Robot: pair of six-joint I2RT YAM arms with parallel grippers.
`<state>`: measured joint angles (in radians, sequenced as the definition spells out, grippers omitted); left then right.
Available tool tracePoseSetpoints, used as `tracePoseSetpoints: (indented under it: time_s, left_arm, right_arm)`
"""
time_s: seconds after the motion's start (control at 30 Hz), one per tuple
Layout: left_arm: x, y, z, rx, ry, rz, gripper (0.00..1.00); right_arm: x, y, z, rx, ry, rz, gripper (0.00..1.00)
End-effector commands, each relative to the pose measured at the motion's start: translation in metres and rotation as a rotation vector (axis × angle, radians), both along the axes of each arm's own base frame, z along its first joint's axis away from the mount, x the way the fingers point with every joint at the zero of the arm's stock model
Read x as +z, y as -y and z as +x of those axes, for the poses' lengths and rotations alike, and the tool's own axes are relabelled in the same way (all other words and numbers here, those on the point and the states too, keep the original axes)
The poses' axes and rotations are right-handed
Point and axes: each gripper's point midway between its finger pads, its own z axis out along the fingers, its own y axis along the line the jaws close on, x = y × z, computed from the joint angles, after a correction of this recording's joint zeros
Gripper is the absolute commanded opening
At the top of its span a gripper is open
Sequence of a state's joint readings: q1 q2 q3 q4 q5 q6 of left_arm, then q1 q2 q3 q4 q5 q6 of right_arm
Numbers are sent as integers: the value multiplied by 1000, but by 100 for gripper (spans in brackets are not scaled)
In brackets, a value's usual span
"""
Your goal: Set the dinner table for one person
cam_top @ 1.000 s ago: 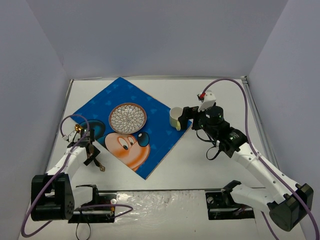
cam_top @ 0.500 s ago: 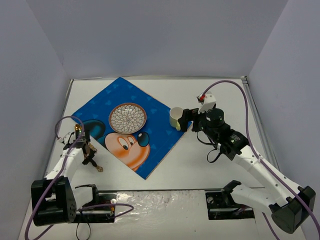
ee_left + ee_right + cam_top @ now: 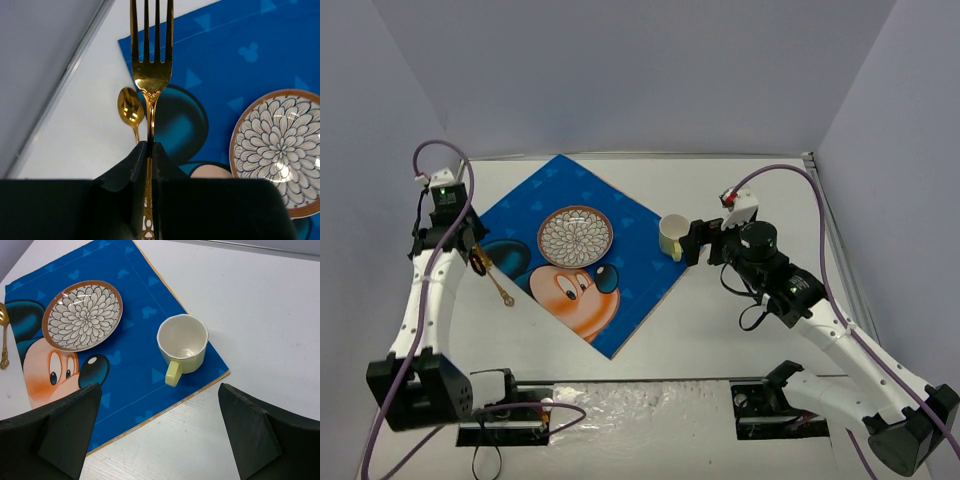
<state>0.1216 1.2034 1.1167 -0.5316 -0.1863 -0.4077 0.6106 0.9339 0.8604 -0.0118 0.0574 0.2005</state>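
Left tool (image 3: pixel 151 147): pinched tight on my fork's handle, above the mat's left corner
Fork (image 3: pixel 151 75): gold, with its tines pointing away from my wrist
Spoon (image 3: pixel 130 109): gold, lying below the fork by the mat's edge next to the black ear; I cannot tell whether it is on the mat or just off it
Right tool (image 3: pixel 160 390): spread wide, holding nothing, just short of the mug
Mug (image 3: pixel 182 342): pale yellow, upright and empty on the mat's right corner, with its handle toward my right tool
Plate (image 3: pixel 575 236): flower pattern with a brown rim, flat on the mat
Mat (image 3: pixel 620 290): blue, turned cornerwise
Tabletop (image 3: pixel 750 190): white, spreads under both my arms and carries the mat
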Motion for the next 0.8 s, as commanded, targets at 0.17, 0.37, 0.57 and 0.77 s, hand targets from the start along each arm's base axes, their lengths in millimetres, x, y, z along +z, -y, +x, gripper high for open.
tracePoseSetpoints:
  time_s: [0.17, 0.37, 0.57, 0.77]
  left_arm:
    - [13, 29, 119, -665, -40, 245, 0]
    - [-28, 64, 154, -945, -86, 258, 0]
    - [-67, 80, 182, -1107, -199, 324, 0]
    - [-82, 85, 204, -1157, -185, 349, 0]
  right_arm:
    - [53, 1, 14, -18, 150, 5, 100]
    - [62, 14, 23, -99, 176, -19, 100]
    - [56, 12, 34, -126, 148, -24, 100]
    - [48, 1, 44, -119, 106, -24, 100]
